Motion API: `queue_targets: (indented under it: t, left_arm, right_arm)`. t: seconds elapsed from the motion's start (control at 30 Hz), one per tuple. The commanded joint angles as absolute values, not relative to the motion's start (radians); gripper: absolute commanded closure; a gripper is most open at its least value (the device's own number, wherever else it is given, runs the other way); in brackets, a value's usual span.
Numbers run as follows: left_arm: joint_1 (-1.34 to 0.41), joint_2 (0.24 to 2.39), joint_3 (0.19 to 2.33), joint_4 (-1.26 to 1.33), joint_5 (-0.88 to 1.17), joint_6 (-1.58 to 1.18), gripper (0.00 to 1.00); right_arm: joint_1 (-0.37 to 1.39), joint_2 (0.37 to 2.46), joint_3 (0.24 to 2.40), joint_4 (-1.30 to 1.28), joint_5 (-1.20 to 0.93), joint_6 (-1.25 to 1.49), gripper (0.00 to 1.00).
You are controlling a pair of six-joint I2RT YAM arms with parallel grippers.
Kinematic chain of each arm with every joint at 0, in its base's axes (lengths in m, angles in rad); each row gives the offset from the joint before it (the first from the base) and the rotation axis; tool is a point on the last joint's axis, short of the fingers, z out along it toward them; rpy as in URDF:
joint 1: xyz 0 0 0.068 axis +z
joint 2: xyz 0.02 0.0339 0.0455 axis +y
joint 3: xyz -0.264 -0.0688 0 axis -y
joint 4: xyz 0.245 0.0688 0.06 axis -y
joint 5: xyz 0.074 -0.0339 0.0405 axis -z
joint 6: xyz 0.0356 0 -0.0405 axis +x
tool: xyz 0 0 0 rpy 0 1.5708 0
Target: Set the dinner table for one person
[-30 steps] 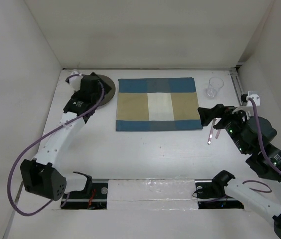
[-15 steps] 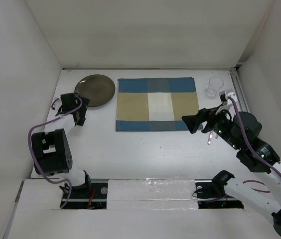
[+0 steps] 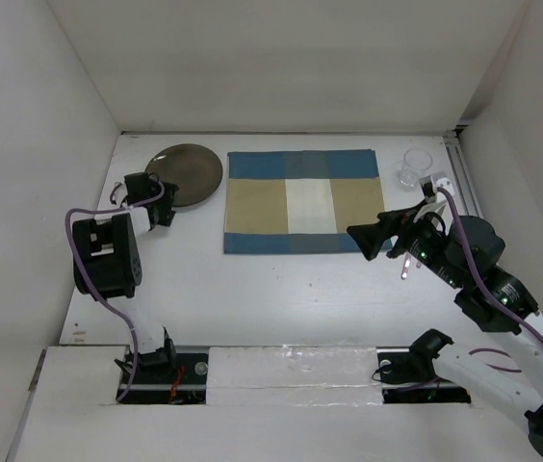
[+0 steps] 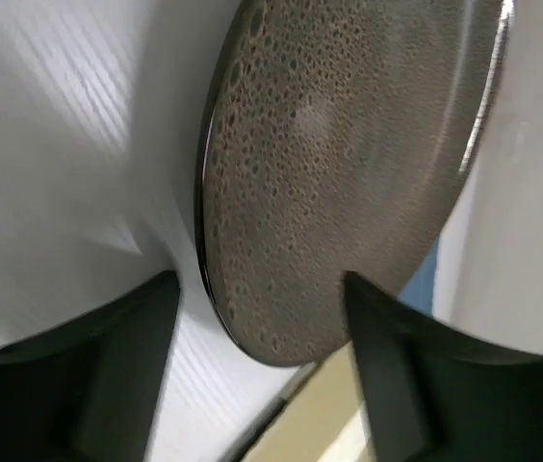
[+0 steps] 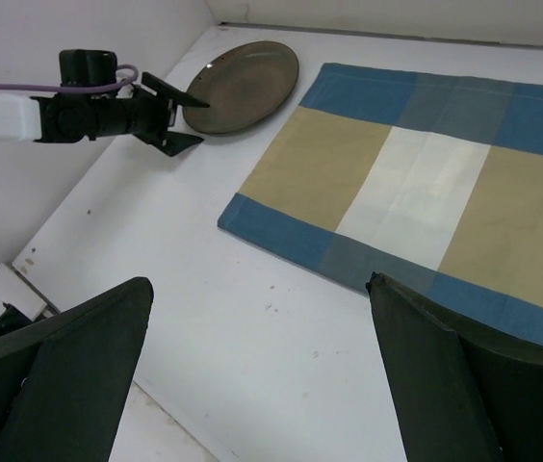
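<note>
The dinner table point(image 3: 281, 289) is a white tabletop. A dark speckled plate point(image 3: 190, 171) lies at its back left. My left gripper point(image 3: 162, 205) reaches the plate's near-left rim, open, with the rim point(image 4: 252, 346) in the gap between the fingers point(image 4: 117, 366). From the right wrist, the left gripper point(image 5: 190, 120) straddles the edge of the plate point(image 5: 243, 82). My right gripper point(image 3: 373, 234) hovers open and empty over the placemat's near-right corner.
A blue-and-tan patchwork placemat point(image 3: 302, 202) lies at the middle back. A clear glass point(image 3: 414, 168) stands at the back right. A silver utensil point(image 3: 406, 262) lies right of the placemat, partly under my right arm. White walls close in the table.
The left arm drew back from over the plate and folded, then brought its gripper to the plate's near-left rim with jaws narrower. The right gripper moved left toward the placemat's corner.
</note>
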State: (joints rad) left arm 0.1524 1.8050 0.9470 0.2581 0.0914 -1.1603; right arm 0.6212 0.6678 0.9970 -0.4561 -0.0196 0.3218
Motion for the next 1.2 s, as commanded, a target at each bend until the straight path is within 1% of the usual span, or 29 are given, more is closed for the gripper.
queue_targets:
  t: [0.0,0.1,0.13,0.17,0.23,0.27,0.4,0.53,0.7,0.87,1.17]
  left_arm:
    - [0.153,1.879,0.992,0.186,0.074,-1.160,0.41]
    - [0.153,1.922,1.020,0.175,0.074,-1.160,0.55]
    - [0.153,1.931,1.020,0.175,0.074,-1.169,0.63]
    - [0.153,1.931,1.020,0.164,0.074,-1.169,0.79]
    - [0.153,1.942,1.011,0.176,0.074,-1.180,0.95]
    - [0.153,1.942,1.011,0.176,0.074,-1.180,1.00]
    - [0.153,1.875,0.991,0.158,0.048,-1.189,1.00]
    - [0.153,1.742,1.067,0.071,0.006,-1.160,1.00]
    - [0.130,1.603,1.144,0.022,-0.107,-1.140,1.00]
    - [0.121,1.563,1.242,-0.025,-0.072,-1.104,1.00]
    - [0.121,1.441,1.197,0.035,0.018,-1.086,1.00]
  right_arm:
    - [0.617,0.663,0.997,-0.396,-0.037,0.342,0.00]
    - [0.617,0.672,0.997,-0.396,-0.026,0.342,0.00]
    - [0.617,0.672,1.006,-0.396,-0.026,0.342,0.00]
    - [0.617,0.672,1.006,-0.405,-0.026,0.342,0.00]
    - [0.617,0.681,1.006,-0.405,-0.026,0.342,0.00]
    - [0.617,0.681,1.006,-0.405,-0.026,0.351,0.00]
    - [0.617,0.681,1.017,-0.414,-0.015,0.351,0.00]
    - [0.617,0.681,1.035,-0.439,0.011,0.351,0.00]
    - [0.617,0.653,1.048,-0.471,0.035,0.351,0.00]
    - [0.617,0.634,1.048,-0.509,0.055,0.351,0.00]
    - [0.617,0.583,1.089,-0.587,0.144,0.333,0.00]
